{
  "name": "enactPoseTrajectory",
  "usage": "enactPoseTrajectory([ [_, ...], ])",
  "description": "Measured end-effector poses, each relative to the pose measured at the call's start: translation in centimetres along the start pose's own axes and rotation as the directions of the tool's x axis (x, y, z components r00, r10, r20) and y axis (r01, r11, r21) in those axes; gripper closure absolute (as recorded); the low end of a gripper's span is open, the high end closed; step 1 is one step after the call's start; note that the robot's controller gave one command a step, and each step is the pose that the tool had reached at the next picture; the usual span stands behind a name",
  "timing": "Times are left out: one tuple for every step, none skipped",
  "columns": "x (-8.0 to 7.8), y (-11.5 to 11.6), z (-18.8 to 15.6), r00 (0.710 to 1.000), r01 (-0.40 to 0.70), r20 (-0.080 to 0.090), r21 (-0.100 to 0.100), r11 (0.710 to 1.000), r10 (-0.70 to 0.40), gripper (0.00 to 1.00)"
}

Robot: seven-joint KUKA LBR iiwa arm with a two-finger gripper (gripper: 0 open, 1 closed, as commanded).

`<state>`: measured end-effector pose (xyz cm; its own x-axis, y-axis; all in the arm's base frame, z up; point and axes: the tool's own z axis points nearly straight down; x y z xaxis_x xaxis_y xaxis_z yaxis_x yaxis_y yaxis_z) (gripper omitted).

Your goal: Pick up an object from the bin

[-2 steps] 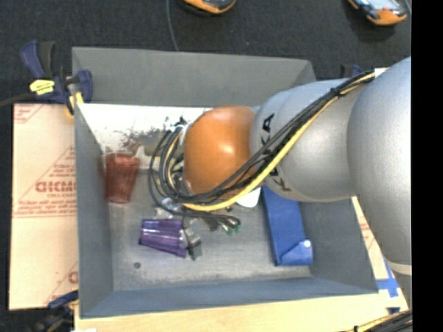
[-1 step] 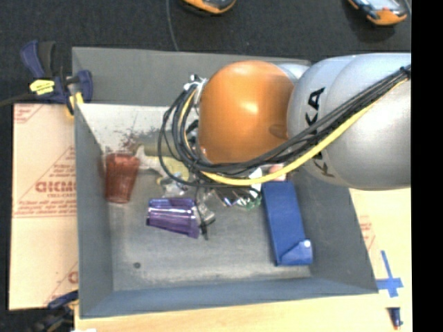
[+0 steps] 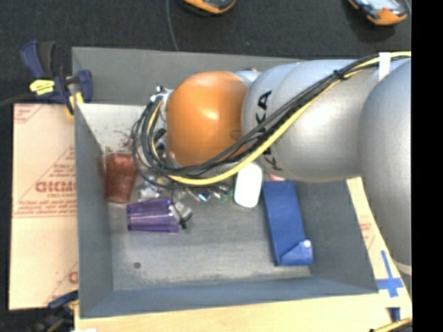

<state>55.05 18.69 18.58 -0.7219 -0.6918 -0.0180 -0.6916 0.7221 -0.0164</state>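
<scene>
Purple ribbed piece (image 3: 152, 216) lying beside your gripper (image 3: 181, 207), lower left.
Likely light, stiff; you should be taking it across its short width; gripper opening cannot be told.

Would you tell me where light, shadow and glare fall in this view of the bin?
Camera view: the orange cover and the grey arm carry a soft sheen, no hard glare; the arm shades the bin floor beneath it; the white bottle is the brightest thing; the blue box lies plainly lit.

The grey arm (image 3: 311, 133) bears black letters, of which "KA" reads.
</scene>
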Motion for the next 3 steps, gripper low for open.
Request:
enactPoseTrajectory([
  [0.3, 1.3, -0.5, 0.998, -0.063, 0.0, -0.002, 0.998, 0.063, 1.0],
  [0.3, 1.2, 3.7, 1.0, 0.025, 0.007, 0.003, 1.0, -0.025, 1.0],
  [1.3, 0.5, 6.6, 0.99, 0.138, 0.008, 0.002, 0.99, -0.138, 1.0],
])
